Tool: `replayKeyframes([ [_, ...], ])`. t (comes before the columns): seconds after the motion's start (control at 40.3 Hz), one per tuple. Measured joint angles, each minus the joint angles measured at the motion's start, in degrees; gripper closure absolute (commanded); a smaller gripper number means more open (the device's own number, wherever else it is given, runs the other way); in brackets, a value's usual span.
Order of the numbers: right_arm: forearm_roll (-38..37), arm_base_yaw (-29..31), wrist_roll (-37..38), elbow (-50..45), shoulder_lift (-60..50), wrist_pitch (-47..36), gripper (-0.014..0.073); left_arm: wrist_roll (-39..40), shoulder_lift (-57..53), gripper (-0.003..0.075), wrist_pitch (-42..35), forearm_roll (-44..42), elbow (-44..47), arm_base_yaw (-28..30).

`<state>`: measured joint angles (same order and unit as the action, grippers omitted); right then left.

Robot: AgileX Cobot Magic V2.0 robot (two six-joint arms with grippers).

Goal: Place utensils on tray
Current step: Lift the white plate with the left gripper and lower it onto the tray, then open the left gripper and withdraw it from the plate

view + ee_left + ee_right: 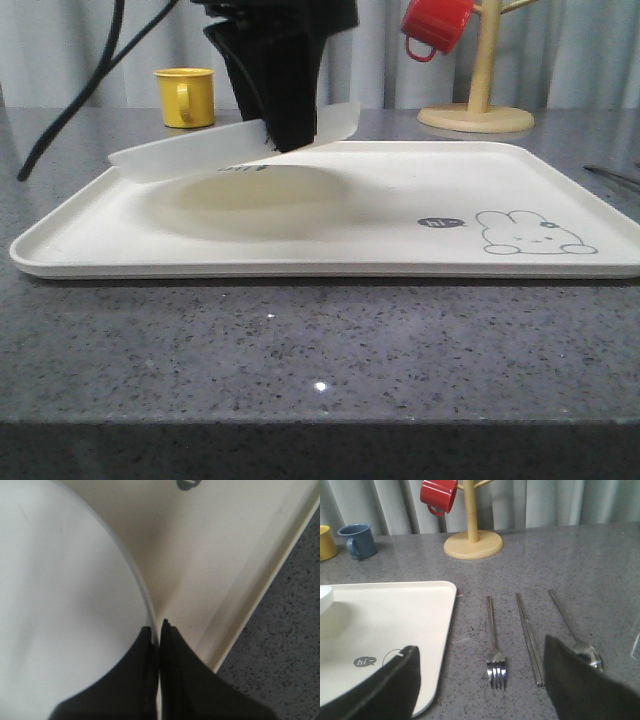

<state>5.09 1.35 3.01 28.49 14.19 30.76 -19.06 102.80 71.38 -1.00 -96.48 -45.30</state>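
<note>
The cream tray [400, 200] with the rabbit drawing lies on the grey counter. My left gripper [285, 140] is shut on the rim of a round white plate [190, 152], which hangs tilted just above the tray's left half. In the left wrist view the two jaws [159, 627] pinch the plate [60, 605] edge over the tray [210, 580]. Right of the tray, on the counter, lie the utensils: a fork [494, 645], chopsticks [528, 637] and a spoon [572, 630]. My right gripper [480, 650] hovers open above the fork.
A yellow mug [185, 97] stands behind the tray at the left, with a blue mug [359, 541] beside it. A wooden mug tree [480, 100] with a red mug [435, 25] stands at the back right.
</note>
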Motion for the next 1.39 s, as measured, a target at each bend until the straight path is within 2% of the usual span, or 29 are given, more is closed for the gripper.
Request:
replayKeyframes([
  [0.298, 0.0, 0.0, 0.0, 0.0, 0.0, 0.0, 0.0054, 0.0, 3.92, 0.0727, -0.44, 0.11, 0.0, 0.45],
  [0.397, 0.0, 0.0, 0.0, 0.0, 0.0, 0.0, 0.0054, 0.0, 4.59, 0.0645, -0.57, 0.63, 0.0, 0.45],
  [0.521, 0.0, 0.0, 0.0, 0.0, 0.0, 0.0, 0.0054, 0.0, 5.64, 0.049, -0.57, 1.7, 0.0, 0.57],
  [0.62, 0.0, 0.0, 0.0, 0.0, 0.0, 0.0, 0.0054, 0.0, 6.05, 0.0422, -0.57, 1.94, 0.0, 0.65],
  [0.967, 0.0, 0.0, 0.0, 0.0, 0.0, 0.0, 0.0054, 0.0, 2.18, 0.0439, -0.57, 2.05, -2.23, 1.2],
  [1.116, 0.0, 0.0, 0.0, 0.0, 0.0, 0.0, 0.0054, 0.0, -0.47, 0.0553, -0.33, 2.28, -2.45, 4.32],
  [1.388, 0.0, 0.0, 0.0, 0.0, 0.0, 0.0, 0.0054, 4.45, -4.66, 0.0733, -0.33, 2.64, -0.07, 16.11],
])
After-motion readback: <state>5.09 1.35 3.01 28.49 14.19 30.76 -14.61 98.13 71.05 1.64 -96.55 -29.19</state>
